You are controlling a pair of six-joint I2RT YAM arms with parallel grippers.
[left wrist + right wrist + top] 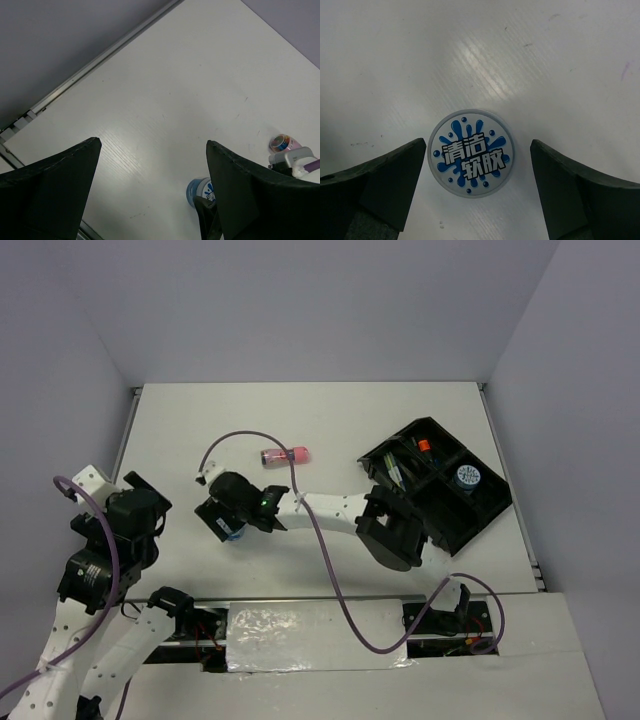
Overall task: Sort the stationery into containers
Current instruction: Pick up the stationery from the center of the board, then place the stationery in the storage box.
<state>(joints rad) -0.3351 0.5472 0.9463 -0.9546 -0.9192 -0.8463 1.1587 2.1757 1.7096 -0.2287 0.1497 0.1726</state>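
Note:
A round blue-white disc (469, 152) with a splash label lies on the white table between my right gripper's (477, 165) open fingers, touching neither. In the top view that gripper (228, 522) hangs over the disc (235, 535), reached far to the left. The disc shows in the left wrist view (200, 190) too. A pink tube (284, 455) lies beyond it. The black organiser tray (440, 480) stands at the right, holding a second disc (467, 477), an orange-ended marker (424, 446) and thin pens (398, 475). My left gripper (152, 187) is open and empty, raised at the left.
The right arm's purple cable (325, 540) loops over the table's middle. The table's left rail (75, 80) runs close to my left gripper. Grey walls stand behind and on both sides.

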